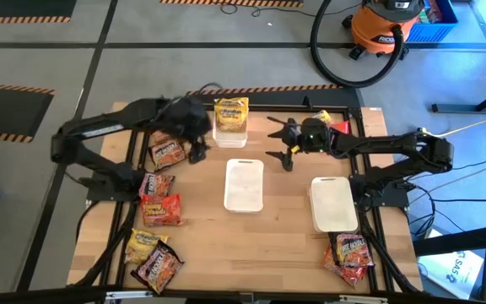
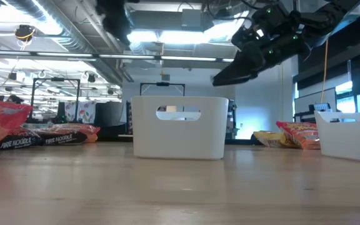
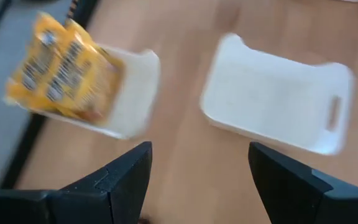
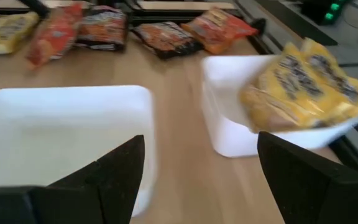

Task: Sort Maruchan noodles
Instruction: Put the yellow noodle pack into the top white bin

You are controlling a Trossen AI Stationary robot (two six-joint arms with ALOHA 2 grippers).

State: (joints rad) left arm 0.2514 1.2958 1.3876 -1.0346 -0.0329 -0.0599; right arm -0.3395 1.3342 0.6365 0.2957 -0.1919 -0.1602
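noodles: from my seat i see two yellow packets [image 1: 231, 112] lying across the top of the white tray at the table's far edge [image 1: 230, 135], sticking out over its rim. the left wrist view shows the same yellow pair [image 3: 64, 71] resting on that tray's rim [image 3: 138, 93]. the other packets lie loose on the wood: a dark one [image 1: 167, 153] under the left arm, red ones [image 1: 160, 209] down the left side, a yellow and a dark one [image 1: 154, 257] at the near left corner, a red and dark heap [image 1: 350, 252] at the near right corner, and a yellow and a red one [image 1: 329, 121] at the far right edge.

the middle tray [image 1: 244, 185] and the right tray [image 1: 334, 203] hold nothing that i can see.

my left gripper [image 1: 199, 148] hangs beside the far tray, fingers spread wide with nothing between them. my right gripper [image 1: 282, 145] hovers between the far tray and the far right packets, fingers also wide and bare.
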